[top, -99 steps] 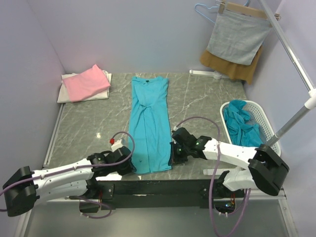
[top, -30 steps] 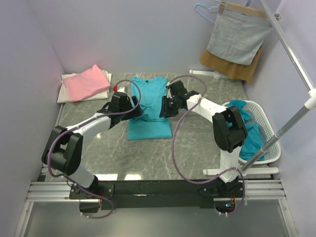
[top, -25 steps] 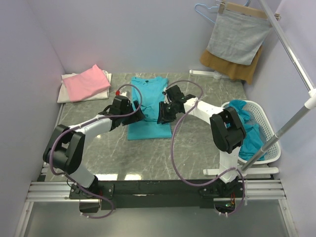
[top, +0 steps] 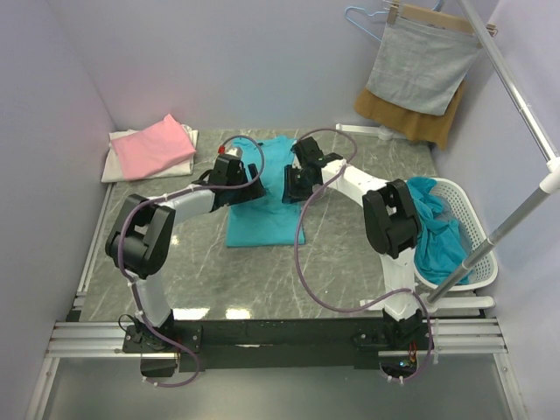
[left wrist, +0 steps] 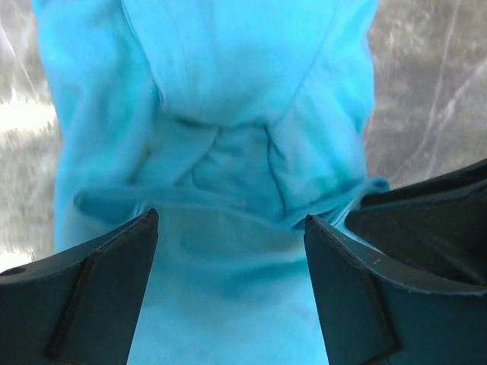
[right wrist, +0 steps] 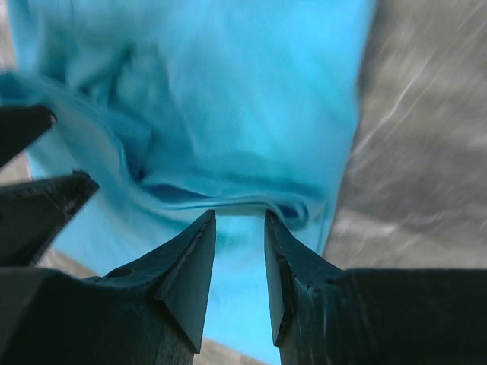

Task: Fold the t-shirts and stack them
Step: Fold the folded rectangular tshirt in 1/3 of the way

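A teal t-shirt (top: 265,220) lies in the middle of the table, its lower part folded up over its middle. The folded layer's edge (left wrist: 228,199) runs crosswise just past my fingers. My left gripper (top: 248,187) hovers over the shirt's left side, jaws wide open (left wrist: 228,228) with nothing between them. My right gripper (top: 288,187) is over the right side, jaws a little apart (right wrist: 240,217) at the fold's edge (right wrist: 251,199), and the cloth lies below them. A folded pink t-shirt (top: 154,145) rests on a white one (top: 117,166) at the back left.
A white basket (top: 473,234) with more teal garments (top: 430,226) stands at the right. Grey and mustard cloths (top: 421,74) hang on hangers at the back right. A metal pole (top: 518,219) slants over the basket.
Both arms have reached farther toward the back along the shirt, and the grippers have drawn closer together. The shirt's lower part is now folded up.
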